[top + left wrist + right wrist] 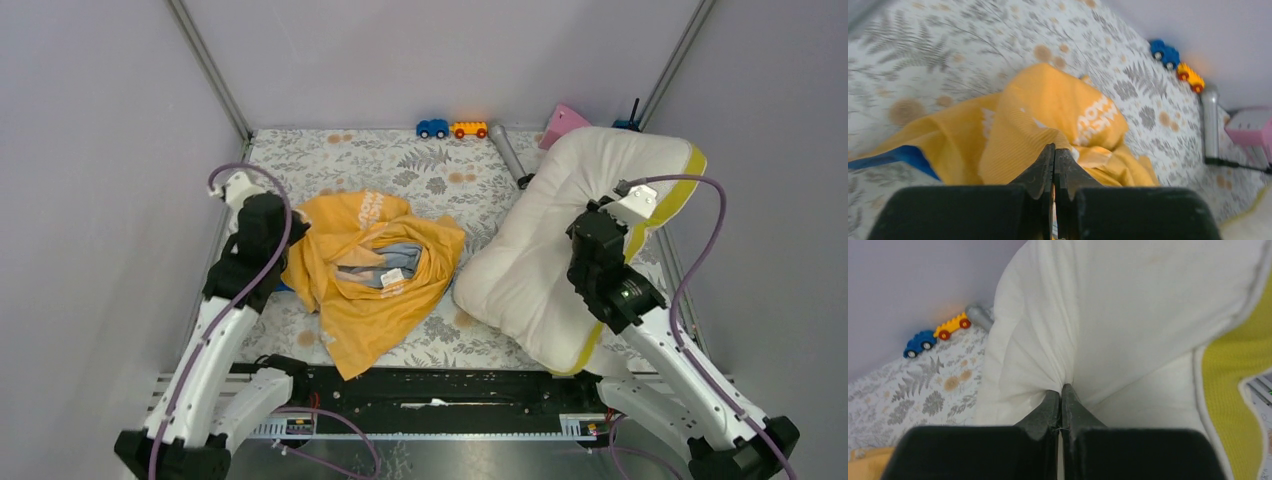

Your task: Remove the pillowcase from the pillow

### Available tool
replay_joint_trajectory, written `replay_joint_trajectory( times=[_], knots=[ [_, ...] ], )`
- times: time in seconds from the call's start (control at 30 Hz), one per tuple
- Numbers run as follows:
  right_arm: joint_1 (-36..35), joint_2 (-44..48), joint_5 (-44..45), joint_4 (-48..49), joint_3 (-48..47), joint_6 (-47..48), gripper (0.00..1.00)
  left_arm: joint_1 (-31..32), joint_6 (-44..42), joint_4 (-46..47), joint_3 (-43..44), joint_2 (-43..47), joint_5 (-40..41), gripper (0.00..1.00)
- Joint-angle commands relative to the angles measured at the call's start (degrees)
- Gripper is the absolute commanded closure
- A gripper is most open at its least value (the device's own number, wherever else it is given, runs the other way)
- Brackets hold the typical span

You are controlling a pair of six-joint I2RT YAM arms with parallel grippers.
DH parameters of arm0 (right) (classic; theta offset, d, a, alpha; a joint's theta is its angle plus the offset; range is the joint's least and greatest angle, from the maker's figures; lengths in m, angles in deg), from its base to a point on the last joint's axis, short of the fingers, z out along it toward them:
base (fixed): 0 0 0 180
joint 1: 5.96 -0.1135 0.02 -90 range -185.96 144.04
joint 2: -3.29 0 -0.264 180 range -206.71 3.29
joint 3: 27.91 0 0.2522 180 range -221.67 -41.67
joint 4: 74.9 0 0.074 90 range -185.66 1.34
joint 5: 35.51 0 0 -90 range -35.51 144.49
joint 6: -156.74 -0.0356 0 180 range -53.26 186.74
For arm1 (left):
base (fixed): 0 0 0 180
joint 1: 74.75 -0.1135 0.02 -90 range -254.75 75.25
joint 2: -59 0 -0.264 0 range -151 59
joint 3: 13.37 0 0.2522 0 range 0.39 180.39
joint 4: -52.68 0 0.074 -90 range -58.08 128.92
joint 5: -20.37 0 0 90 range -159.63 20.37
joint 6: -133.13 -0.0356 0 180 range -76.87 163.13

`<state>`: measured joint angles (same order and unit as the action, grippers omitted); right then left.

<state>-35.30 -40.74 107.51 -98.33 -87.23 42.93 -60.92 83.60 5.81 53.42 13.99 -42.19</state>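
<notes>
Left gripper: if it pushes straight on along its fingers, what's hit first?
The pillowcase: the left gripper is shut, its tips pinching an orange fold. Past that, probably the floral mat; depth is unclear.

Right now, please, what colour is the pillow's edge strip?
The strip is yellow, clearest in right wrist view.

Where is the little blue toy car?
In the top view, the blue car sits at the far edge of the floral mat, near the middle, just left of the yellow car.
</notes>
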Motion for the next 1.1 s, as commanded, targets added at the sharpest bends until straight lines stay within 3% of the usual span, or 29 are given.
replay_joint_trajectory(
  times=[0.0, 0.17, 0.3, 0.47, 0.6, 0.8, 0.9, 1.03, 1.07],
  knots=[
    [0.1, -5.7, -2.6, 8.9, -4.4, -5.0, 1.0, -1.0, -0.3, 4.7, 7.1, -9.0, -14.9, 1.0],
    [0.2, -16.1, -10.4, 11.9, -13.9, -4.1, 1.0, -1.0, 0.9, 6.4, 14.7, -17.3, -19.4, 1.0],
    [0.8, -27.0, -23.5, 8.0, -29.0, -0.3, 1.0, -1.1, -5.0, 7.8, 25.3, -26.4, -8.2, 1.0],
    [1.1, -31.1, -23.7, 5.1, -38.0, 1.6, 1.0, -1.1, -14.4, 4.5, 45.3, -37.9, 10.0, 1.0],
    [1.5, -28.6, -18.8, 5.8, -36.0, 4.8, 1.0, -1.2, -21.2, 7.6, 55.7, -43.5, 13.7, 1.0],
    [1.7, -22.1, -17.9, 8.6, -22.2, 4.6, 0.93, -1.1, -25.1, 9.9, 67.0, -52.9, 5.7, 1.0],
    [1.7, -21.2, -25.5, 8.2, -16.3, 3.5, 0.94, -1.1, -23.4, 9.2, 66.4, -55.4, -1.1, 1.0],
    [1.7, -22.0, -29.7, 5.8, -13.0, 1.2, 0.89, -1.1, -21.4, 8.9, 61.1, -54.3, -2.2, 1.0],
    [1.7, -22.2, -30.8, 5.8, -12.0, 0.3, 0.89, -1.1, -21.5, 8.9, 59.2, -53.5, -1.7, 0.92]
  ],
)
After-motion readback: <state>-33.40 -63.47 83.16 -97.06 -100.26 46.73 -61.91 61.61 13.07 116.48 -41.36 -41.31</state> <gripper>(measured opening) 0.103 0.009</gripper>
